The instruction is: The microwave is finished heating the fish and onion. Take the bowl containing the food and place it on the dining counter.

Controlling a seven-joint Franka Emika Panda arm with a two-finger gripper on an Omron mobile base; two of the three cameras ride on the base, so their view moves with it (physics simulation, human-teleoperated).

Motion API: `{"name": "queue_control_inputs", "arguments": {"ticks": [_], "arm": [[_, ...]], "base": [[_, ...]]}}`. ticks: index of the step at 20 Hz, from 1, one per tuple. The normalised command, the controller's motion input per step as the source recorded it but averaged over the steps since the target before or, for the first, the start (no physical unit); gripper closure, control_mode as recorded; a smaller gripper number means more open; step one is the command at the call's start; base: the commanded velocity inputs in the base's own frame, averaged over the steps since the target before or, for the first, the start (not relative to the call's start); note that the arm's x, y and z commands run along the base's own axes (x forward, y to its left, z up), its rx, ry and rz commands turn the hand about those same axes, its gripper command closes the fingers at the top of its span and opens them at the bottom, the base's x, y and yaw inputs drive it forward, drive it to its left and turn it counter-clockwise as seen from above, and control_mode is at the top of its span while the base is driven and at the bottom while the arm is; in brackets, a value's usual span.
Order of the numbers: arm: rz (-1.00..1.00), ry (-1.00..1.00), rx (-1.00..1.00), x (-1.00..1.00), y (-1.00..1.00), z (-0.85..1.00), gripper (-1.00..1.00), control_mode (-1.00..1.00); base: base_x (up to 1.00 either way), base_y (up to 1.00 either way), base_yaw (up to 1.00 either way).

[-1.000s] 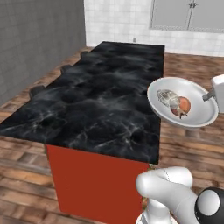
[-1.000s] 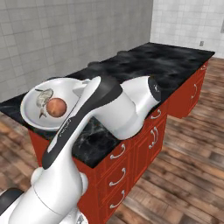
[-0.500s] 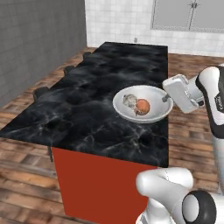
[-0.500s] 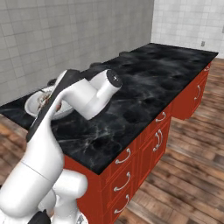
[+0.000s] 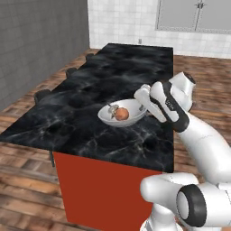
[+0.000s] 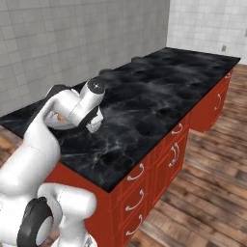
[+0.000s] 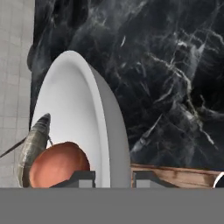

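In the left base view, the dining counter point(image 5: 90, 117) stretches away with its glossy black marbled top and a plain red side at the near end. Slightly right of its middle sits the bowl point(image 5: 121, 113), light grey-white and shallow, low over the black top near the near-right part of the counter (whether it rests on the surface or hangs just above cannot be told). Inside it the fish point(image 5: 112, 109) lies to the left, touching the onion point(image 5: 121, 114), an orange-red ball. At the bowl's right rim the gripper point(image 5: 145, 106) is clamped on the edge, with the white arm bending back to the lower right.

In the right base view, the arm covers most of the bowl point(image 6: 57, 121), which peeks out at the left edge of the counter point(image 6: 159, 91); red cabinets with drawers point(image 6: 159, 169) run below the top on the right.

In the hand view, the fish point(image 7: 31, 146) and onion point(image 7: 57, 164) sit at the lower left inside the bowl point(image 7: 83, 118), and the two fingertips point(image 7: 81, 177) pinch its rim, one inside, one outside.
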Motion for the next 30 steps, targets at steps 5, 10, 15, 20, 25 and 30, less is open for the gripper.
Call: {"name": "queue_control_inputs", "arguments": {"ticks": [5,10,15,20,25,30], "arm": [[-0.22,0.06,-0.06,1.0,0.27,-0.57,1.0,-1.0],[-0.2,0.03,-0.05,1.0,0.05,-0.77,1.0,-1.0],[-0.15,0.03,-0.05,0.91,0.03,-0.67,1.0,-1.0],[-0.1,0.0,-0.02,0.52,0.0,-0.48,1.0,-1.0],[-0.04,0.0,0.0,0.3,0.0,-0.24,1.0,-1.0],[-0.03,0.0,-0.03,0.49,0.0,-0.38,1.0,-1.0]], "base": [[0.0,0.0,0.0],[0.0,0.0,0.0],[0.0,0.0,0.0],[0.0,0.0,0.0],[0.0,0.0,0.0],[0.0,0.0,0.0]]}}
